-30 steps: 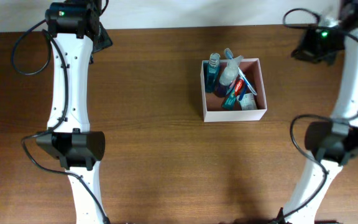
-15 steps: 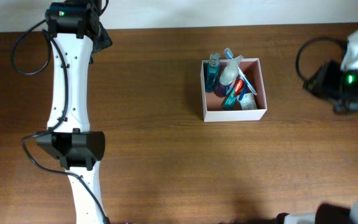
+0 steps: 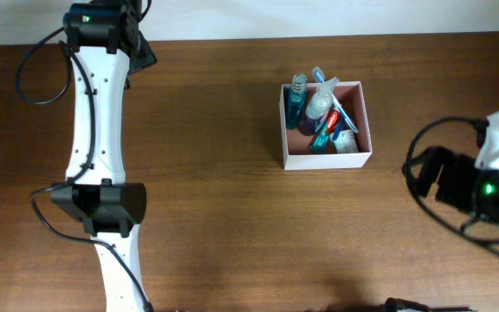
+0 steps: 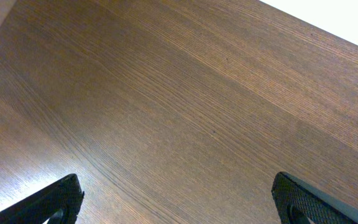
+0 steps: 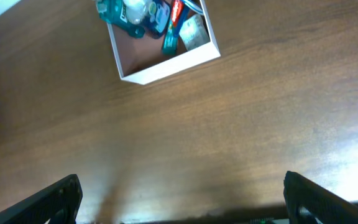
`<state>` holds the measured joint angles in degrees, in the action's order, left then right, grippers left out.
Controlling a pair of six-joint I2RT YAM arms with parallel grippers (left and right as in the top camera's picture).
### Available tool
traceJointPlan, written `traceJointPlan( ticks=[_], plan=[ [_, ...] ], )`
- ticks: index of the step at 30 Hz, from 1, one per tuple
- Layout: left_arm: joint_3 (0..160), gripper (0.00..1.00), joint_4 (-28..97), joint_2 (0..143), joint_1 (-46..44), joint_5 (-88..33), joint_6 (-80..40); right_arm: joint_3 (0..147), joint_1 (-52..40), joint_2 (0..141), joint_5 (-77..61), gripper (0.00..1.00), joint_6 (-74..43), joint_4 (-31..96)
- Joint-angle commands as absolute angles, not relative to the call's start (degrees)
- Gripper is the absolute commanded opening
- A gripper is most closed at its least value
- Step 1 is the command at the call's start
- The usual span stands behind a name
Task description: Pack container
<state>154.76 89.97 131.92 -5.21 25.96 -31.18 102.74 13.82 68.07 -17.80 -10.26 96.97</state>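
Left gripper (image 4: 179, 199): jaws wide, nothing between them, only bare worktop (image 4: 185, 93) below.
Right gripper (image 5: 185, 199): jaws wide, empty, well apart from the container (image 5: 166, 65), which sits at the top centre of the right wrist view.
Overhead: the container lies upper right of centre. Inside it are a blue bottle (image 3: 297, 97), a spray bottle (image 3: 318, 102), a red tube (image 3: 327, 121) and a small packet (image 3: 346, 141), crowded toward its upper side, with the lower-left floor bare.
No toiletry shows outside the container in any view.
Judgement: packing looks complete or nearly so. I cannot tell whether a lid or further items remain.
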Motion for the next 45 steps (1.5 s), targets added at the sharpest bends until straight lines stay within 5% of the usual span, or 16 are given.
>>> traceJointPlan(
  ticks=[1, 30, 45],
  plan=[
    [154.6, 0.99, 90.1, 132.5, -5.1, 26.7, -31.9, 100.2, 13.5, 63.7, -17.1, 0.99, -9.8, 97.3],
    [154.6, 0.99, 90.1, 132.5, -5.1, 26.7, -31.9, 99.1, 13.5, 27.6, -9.0, 0.99, -6.5, 95.5],
    [154.6, 0.99, 90.1, 132.5, -5.1, 26.7, -31.9, 75.8, 9.9, 13.5, -5.3, 0.99, 0.8, 68.4]
  ],
)
